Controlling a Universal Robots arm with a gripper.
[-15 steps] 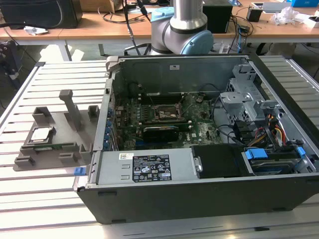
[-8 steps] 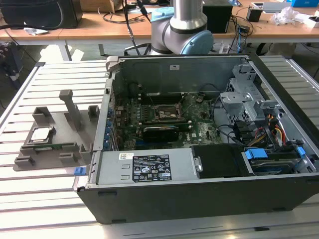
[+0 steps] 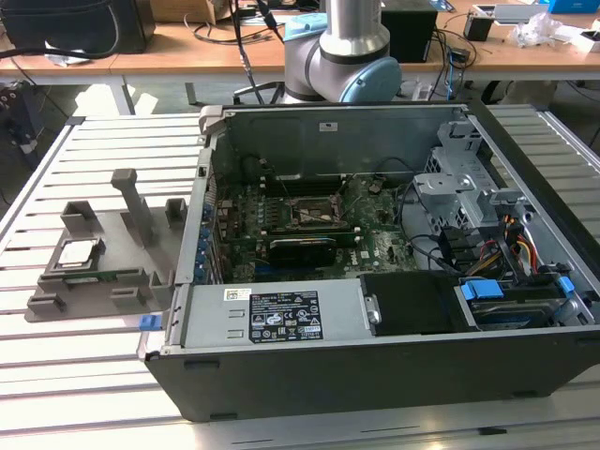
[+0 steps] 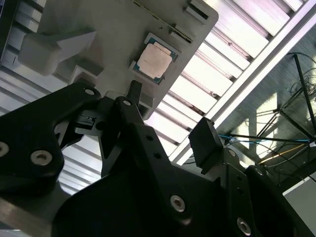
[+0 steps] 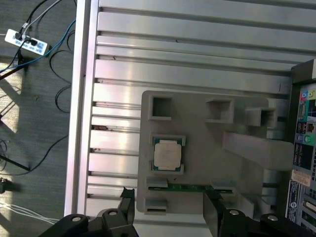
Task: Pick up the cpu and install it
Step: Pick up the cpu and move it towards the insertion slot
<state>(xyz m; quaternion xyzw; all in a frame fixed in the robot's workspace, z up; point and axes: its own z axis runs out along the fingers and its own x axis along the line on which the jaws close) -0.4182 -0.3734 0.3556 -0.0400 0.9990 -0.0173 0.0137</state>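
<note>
**While the cpu lies in its holder, the end effector hangs open near it**

Since nothing sits between the fingers, which stand well apart in both wrist views, the pick is not yet made. The cpu lies flat, metal top up, in a shallow pocket of the grey fixture plate. The plate rests on the slatted table, to the exterior view's left of the open computer case. A green circuit-board strip runs along the fixture just beside the pocket, between the chip and the fingertips. The socket on the motherboard inside the case looks unoccupied, though it is too small to be sure.

Risks, as judged from here:
- The chip is thin and sits low between raised pocket lips. A descent slightly off-centre would likely land a finger on a lip or on the green strip, not on the chip's edge.
- A grip catching one corner could tip the chip or let it slide out.
- Carried askew, it could seat wrongly in the socket.
- The case wall is a likely snag on the way across.
</note>
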